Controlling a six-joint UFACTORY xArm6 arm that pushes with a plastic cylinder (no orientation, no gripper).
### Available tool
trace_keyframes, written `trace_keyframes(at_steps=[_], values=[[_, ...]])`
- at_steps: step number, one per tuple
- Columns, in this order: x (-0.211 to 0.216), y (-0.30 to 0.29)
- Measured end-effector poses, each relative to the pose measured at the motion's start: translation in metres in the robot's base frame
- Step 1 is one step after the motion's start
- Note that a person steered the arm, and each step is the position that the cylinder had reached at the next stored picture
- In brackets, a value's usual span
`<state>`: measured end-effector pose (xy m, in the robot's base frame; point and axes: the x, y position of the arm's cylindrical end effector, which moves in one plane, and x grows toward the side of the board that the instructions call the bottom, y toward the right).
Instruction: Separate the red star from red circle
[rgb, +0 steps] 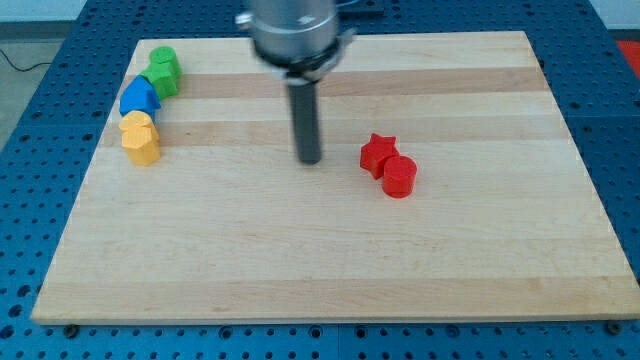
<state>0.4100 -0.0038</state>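
A red star lies on the wooden board, right of centre. A red circle sits against it, just below and to its right; the two touch. My tip is on the board to the left of the red star, about a block's width away, touching neither red block.
At the board's upper left stand two green blocks, a blue block below them, and two yellow blocks below that, packed close in a column. The board rests on a blue perforated table.
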Motion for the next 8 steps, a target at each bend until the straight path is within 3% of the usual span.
trace_keyframes(at_steps=[1, 2, 4, 6, 7, 8], values=[[-0.047, 0.073], [-0.043, 0.133], [-0.010, 0.119], [0.004, 0.036], [0.004, 0.043], [0.008, 0.086]])
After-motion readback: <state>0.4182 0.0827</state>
